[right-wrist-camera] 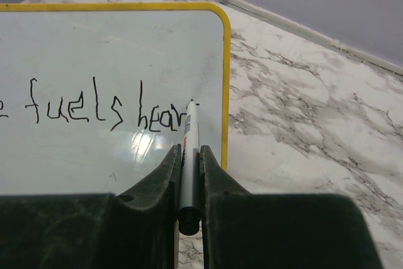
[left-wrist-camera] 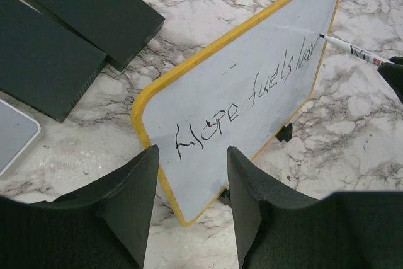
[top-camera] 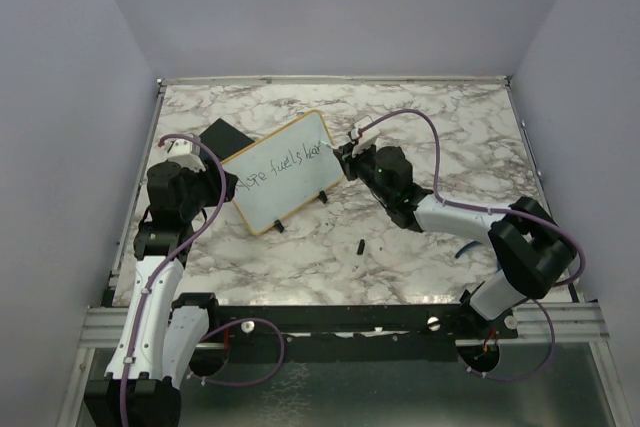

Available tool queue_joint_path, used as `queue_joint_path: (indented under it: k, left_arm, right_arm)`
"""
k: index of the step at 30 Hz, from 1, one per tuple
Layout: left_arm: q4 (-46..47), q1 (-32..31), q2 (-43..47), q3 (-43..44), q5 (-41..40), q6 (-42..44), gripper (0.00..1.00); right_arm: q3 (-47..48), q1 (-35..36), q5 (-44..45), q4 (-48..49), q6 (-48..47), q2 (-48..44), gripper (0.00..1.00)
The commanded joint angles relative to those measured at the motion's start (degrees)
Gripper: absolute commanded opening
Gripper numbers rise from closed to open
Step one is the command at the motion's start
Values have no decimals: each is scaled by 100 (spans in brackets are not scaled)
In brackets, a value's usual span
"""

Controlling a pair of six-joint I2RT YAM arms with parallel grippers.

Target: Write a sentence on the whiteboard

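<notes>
The whiteboard [top-camera: 285, 182], yellow-framed on little black feet, stands tilted on the marble table [top-camera: 420, 137]. The sentence [left-wrist-camera: 245, 102] on it reads "Hope fuels hear" in dark marker. In the right wrist view its end [right-wrist-camera: 107, 108] shows. My right gripper [right-wrist-camera: 189, 148] is shut on a white marker [right-wrist-camera: 190, 124], whose tip touches the board just after the last letter near the right frame edge. From the left wrist view the marker [left-wrist-camera: 352, 50] comes in from the right. My left gripper [left-wrist-camera: 192, 152] stands open, its fingers straddling the board's near corner; I cannot tell whether they touch it.
Two flat black blocks [left-wrist-camera: 88, 4] [left-wrist-camera: 38, 61] lie left of the board, one also seen from above [top-camera: 222, 137]. A grey panel with a white rim [left-wrist-camera: 12, 133] lies at the far left. A small black cap [top-camera: 359, 245] rests on the marble. Walls enclose the table.
</notes>
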State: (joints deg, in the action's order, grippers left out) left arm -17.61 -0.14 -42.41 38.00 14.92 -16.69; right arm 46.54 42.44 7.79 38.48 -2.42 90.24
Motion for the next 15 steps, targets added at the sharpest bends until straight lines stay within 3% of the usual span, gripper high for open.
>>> queue_joint_path:
  k: [1, 15]
  left_arm:
    - [91, -39, 58, -49, 46, 13, 50]
    - [91, -39, 52, -49, 42, 16, 50]
  right_arm:
    - [113, 32, -61, 54, 41, 113, 1]
    - [-147, 35, -61, 32, 169, -44, 0]
